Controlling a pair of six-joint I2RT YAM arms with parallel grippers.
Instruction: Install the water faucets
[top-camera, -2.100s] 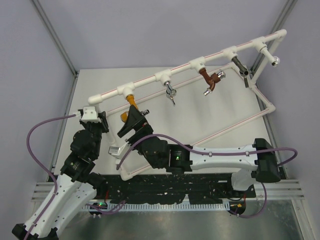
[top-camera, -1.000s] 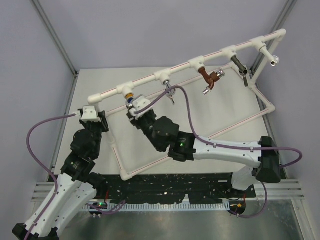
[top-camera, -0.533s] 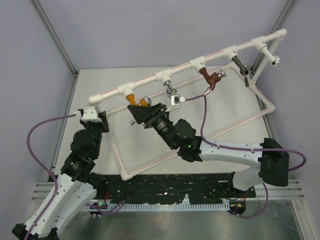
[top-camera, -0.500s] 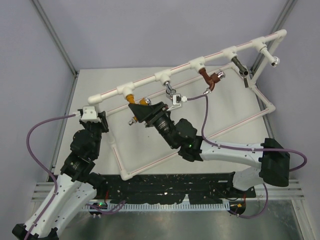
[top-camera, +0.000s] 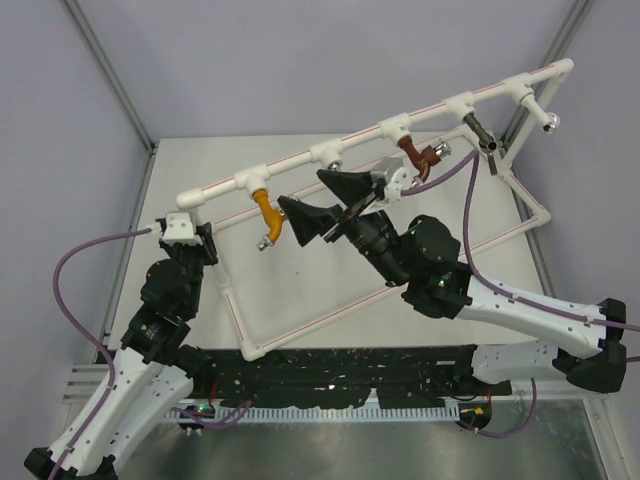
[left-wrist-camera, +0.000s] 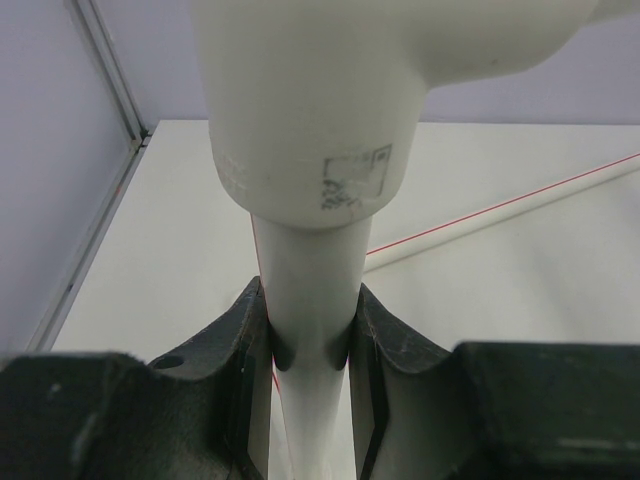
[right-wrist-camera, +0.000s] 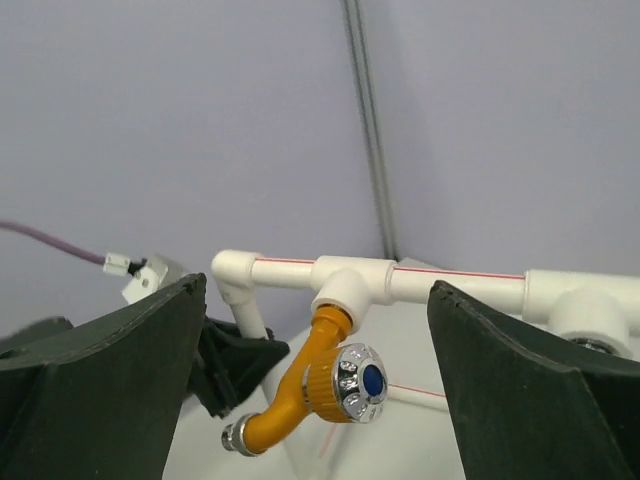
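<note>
The right gripper (top-camera: 322, 203) reaches centre-frame, jaws wide apart, beside the pipe-mounted water faucet (top-camera: 266, 212); the left gripper (left-wrist-camera: 310, 330) clamps the white pipe (left-wrist-camera: 312, 255).

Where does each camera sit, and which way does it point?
Top external: above and behind, looking down on the white plastic pipe frame; left arm and right arm show.
Left wrist: on the left arm, looking along black fingers clamped on that frame.
Right wrist: on the right arm, looking between its spread fingers at the orange-yellow metal tap with blue-centred silver knob.
Shared: that tap, in top and right wrist.
</note>
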